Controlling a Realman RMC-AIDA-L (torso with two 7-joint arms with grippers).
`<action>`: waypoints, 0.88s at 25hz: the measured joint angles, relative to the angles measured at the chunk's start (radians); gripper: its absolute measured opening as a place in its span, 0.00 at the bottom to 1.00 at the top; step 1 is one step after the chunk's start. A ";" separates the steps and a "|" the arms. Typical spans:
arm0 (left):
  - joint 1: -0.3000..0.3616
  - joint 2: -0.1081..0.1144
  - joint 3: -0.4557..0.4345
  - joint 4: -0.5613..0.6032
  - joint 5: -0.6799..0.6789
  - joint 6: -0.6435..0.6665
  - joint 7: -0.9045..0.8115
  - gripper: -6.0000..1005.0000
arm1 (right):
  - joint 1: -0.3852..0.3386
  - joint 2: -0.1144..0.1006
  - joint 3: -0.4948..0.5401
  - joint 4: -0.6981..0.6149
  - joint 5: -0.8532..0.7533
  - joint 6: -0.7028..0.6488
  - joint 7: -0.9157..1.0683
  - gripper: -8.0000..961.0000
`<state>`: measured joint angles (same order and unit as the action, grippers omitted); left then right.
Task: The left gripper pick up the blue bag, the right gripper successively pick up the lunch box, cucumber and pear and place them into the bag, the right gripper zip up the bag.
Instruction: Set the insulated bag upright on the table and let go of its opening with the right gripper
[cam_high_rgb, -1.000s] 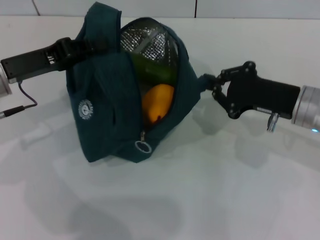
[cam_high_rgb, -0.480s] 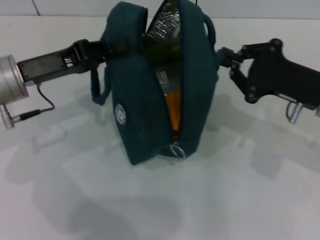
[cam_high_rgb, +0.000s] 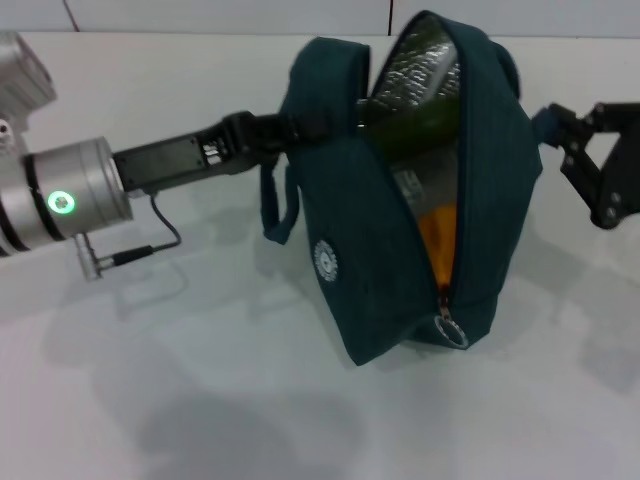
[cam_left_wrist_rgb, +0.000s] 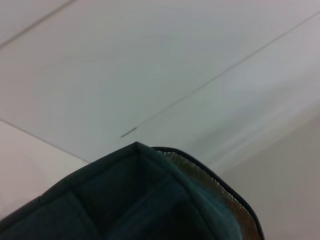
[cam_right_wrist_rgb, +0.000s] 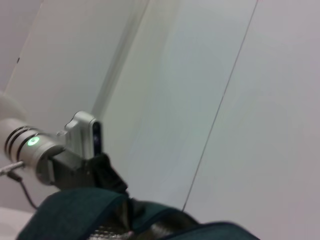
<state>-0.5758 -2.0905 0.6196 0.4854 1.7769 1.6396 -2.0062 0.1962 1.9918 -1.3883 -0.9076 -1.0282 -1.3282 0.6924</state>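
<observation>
The large dark teal-blue fabric bag (cam_high_rgb: 400, 215) stands upright on the white worktop (cam_high_rgb: 200, 400), its zip open down the front, the ring pull (cam_high_rgb: 447, 331) low at its base. Inside, against the silver foil lining, a dark green cucumber (cam_high_rgb: 425, 135) lies above an orange-yellow pear (cam_high_rgb: 440, 235). The black left tool (cam_high_rgb: 285, 130) is clamped on the bag's upper edge, on the side bearing the round white logo (cam_high_rgb: 327, 262). The black right tool (cam_high_rgb: 550, 122) grips the bag's opposite upper edge.
</observation>
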 joint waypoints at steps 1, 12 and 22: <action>-0.005 0.000 0.007 -0.023 -0.004 -0.007 0.017 0.07 | -0.001 0.001 0.013 0.006 -0.022 -0.009 0.006 0.06; -0.012 -0.002 0.011 -0.095 -0.007 -0.049 0.058 0.07 | 0.009 0.004 0.027 0.055 -0.102 -0.054 0.020 0.06; 0.029 -0.003 0.012 -0.138 0.002 -0.053 0.081 0.07 | 0.039 0.006 0.029 0.101 -0.130 -0.061 0.022 0.12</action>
<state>-0.5469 -2.0939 0.6318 0.3477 1.7789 1.5871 -1.9255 0.2349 1.9976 -1.3593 -0.8067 -1.1584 -1.3891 0.7144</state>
